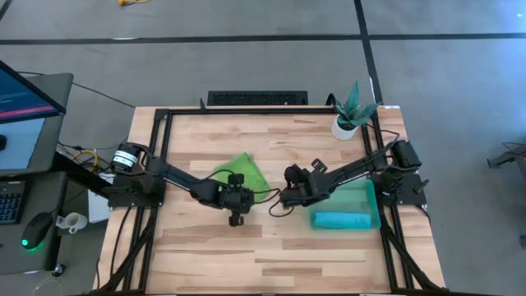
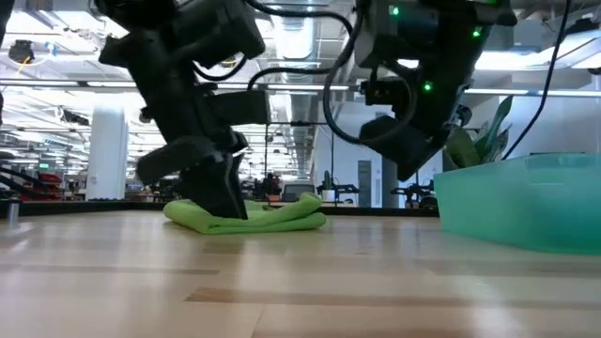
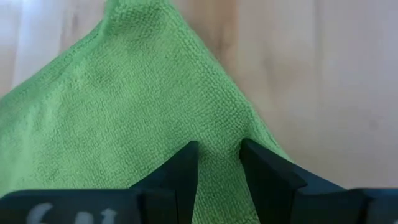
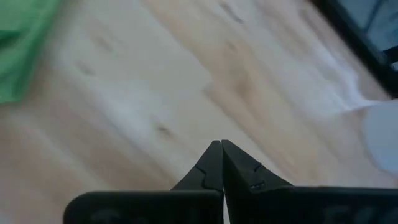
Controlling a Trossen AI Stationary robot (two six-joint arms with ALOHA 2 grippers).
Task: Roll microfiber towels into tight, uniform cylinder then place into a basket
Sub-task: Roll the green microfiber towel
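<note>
The lime green towel (image 1: 238, 168) lies crumpled and partly folded on the table's middle, also visible in the low view (image 2: 272, 218). My left gripper (image 3: 219, 149) is open and slants down over the towel near one of its edges, with cloth showing in the gap between its fingers. In the low view its fingers (image 2: 223, 195) reach down to the towel's top. My right gripper (image 4: 222, 146) is shut and hangs over bare wood to the right of the towel (image 1: 291, 174). A rolled blue towel (image 1: 341, 219) lies in the teal basket (image 1: 371, 191). My left gripper comes at the green towel from above, slanting down, its open fingers (image 3: 186, 168) standing over the cloth close to its edge (image 3: 261, 134). I cannot tell whether the fingertips touch the cloth. The towel lies on the table.
The basket (image 2: 526, 207) stands at the table's right, beside the right arm. A potted plant in a white pot (image 1: 349, 115) stands at the far right corner. A black frame (image 1: 164, 115) borders the table. Bare wood lies toward the near edge.
</note>
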